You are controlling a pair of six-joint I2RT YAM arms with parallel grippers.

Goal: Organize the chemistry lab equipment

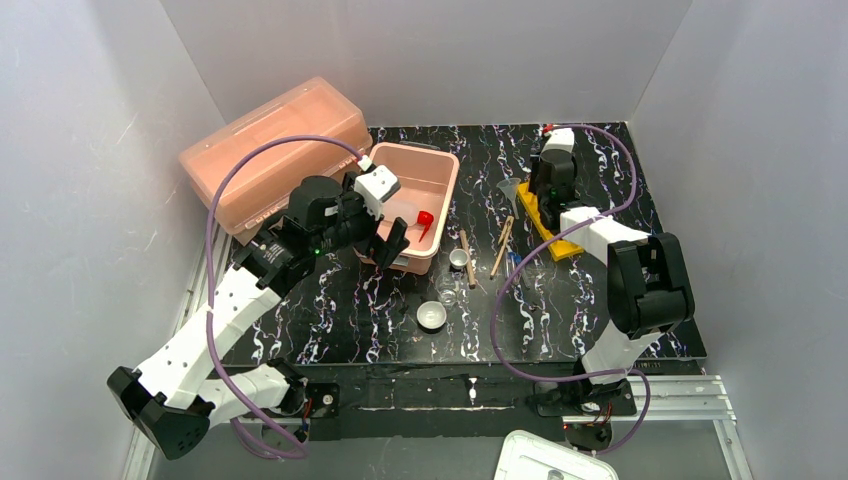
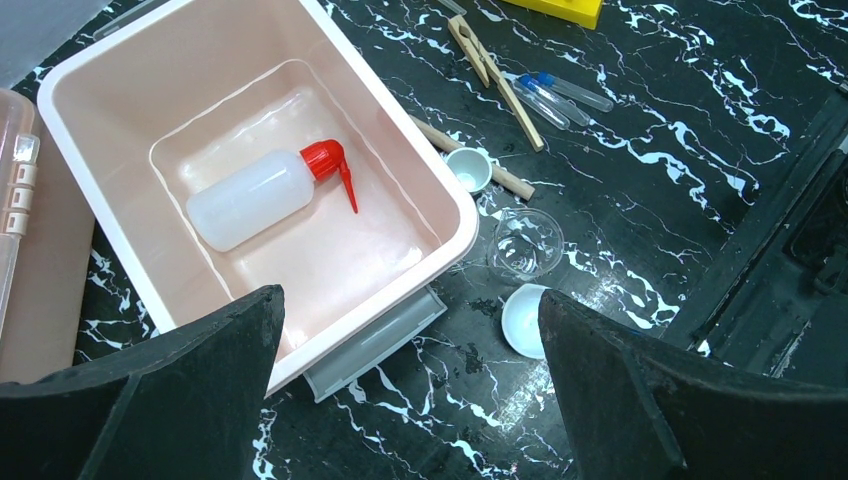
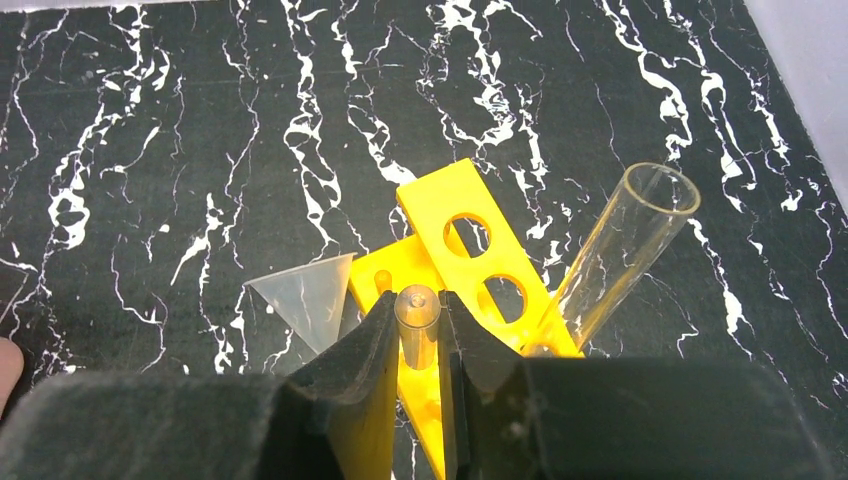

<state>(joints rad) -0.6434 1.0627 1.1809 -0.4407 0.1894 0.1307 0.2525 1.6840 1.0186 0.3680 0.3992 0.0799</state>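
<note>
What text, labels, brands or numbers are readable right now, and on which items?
None readable in any view.
Squeeze bottle: plain white, no label showing.
Yellow rack: holes only, unmarked.
Thin tube in the right end effector: clear, unmarked.
Pink lidded box: nothing legible at this size.

Fingers (image 3: pixel 350 365) pinching thin tube (image 3: pixel 417 322) at yellow rack (image 3: pixel 440 197), clear funnel (image 3: pixel 305 298) beside
</note>
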